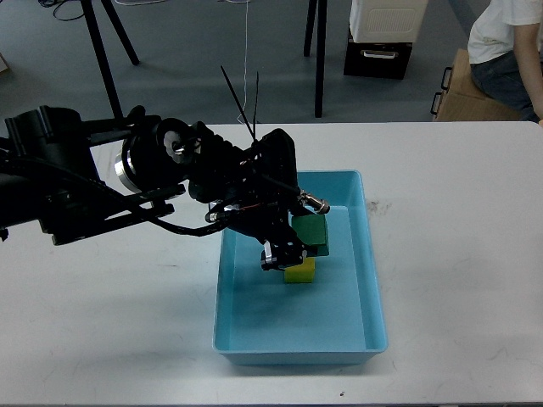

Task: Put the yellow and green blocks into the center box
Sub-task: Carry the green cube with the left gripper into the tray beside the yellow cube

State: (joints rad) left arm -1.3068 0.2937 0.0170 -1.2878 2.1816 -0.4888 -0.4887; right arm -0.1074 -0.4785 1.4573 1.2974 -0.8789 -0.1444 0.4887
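My left arm reaches in from the left over the light blue box (373, 280) in the middle of the white table. My left gripper (293, 242) is shut on the green block (310, 233) and holds it over the box, above the yellow block (299, 270). The yellow block lies on the box floor and is partly hidden by the gripper and the green block. I cannot tell whether the green block touches the yellow one. My right gripper is out of view.
Beyond the table's far edge stand black stand legs (320, 59), a white and black case (382, 38) and a seated person (507, 51) at the top right. White table surface (458, 212) lies right of the box.
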